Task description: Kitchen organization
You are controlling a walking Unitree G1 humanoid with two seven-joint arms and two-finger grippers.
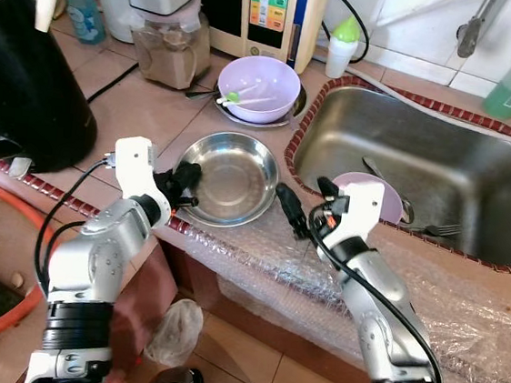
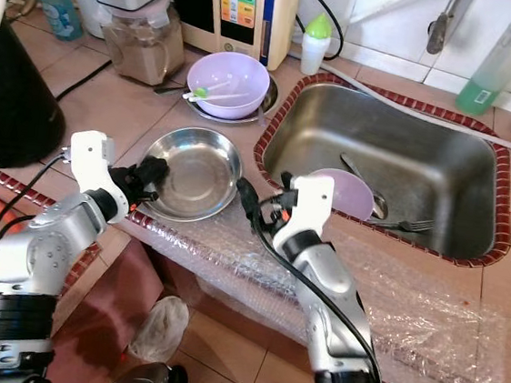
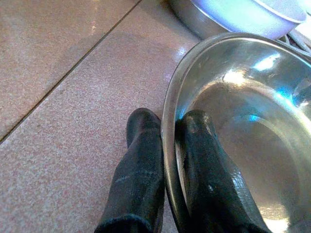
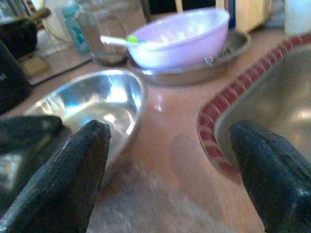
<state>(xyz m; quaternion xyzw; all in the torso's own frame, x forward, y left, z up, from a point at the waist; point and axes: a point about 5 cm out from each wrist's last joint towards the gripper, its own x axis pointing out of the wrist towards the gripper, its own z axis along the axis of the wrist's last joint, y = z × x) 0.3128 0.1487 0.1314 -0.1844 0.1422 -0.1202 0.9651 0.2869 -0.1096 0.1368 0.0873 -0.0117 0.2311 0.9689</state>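
Where the counter edge meets the robot, a sheet of bubble wrap (image 1: 392,288) drapes over the front lip, below the sink. Just beyond it, the steel bowl (image 1: 229,178) sits upright on the tiled counter (image 1: 145,107), mouth up, between the two grippers and beside the sink's left rim. Being round, the bowl has no long axis.

The left gripper (image 3: 165,160) is clamped on the bowl's near-left rim: one finger lies outside the wall, the other inside, with the rim pinched between them.

The right gripper (image 4: 167,160) rests at the bowl's right side with its fingers (image 4: 73,165) spread wide apart, holding nothing. One finger sits just beside the bowl's rim, the other toward the red-tiled sink edge.

To the right, the steel sink (image 1: 481,133) holds a lilac plate (image 1: 379,191) and a fork (image 1: 439,231).

Farther back, a lilac bowl (image 1: 259,87) sits in a second steel dish and carries white utensils with a green tip. Behind it stand a blender jar (image 1: 166,40), a microwave oven (image 1: 265,10) and a small white bottle (image 1: 342,47). A black kettle (image 1: 21,75) stands at far left.
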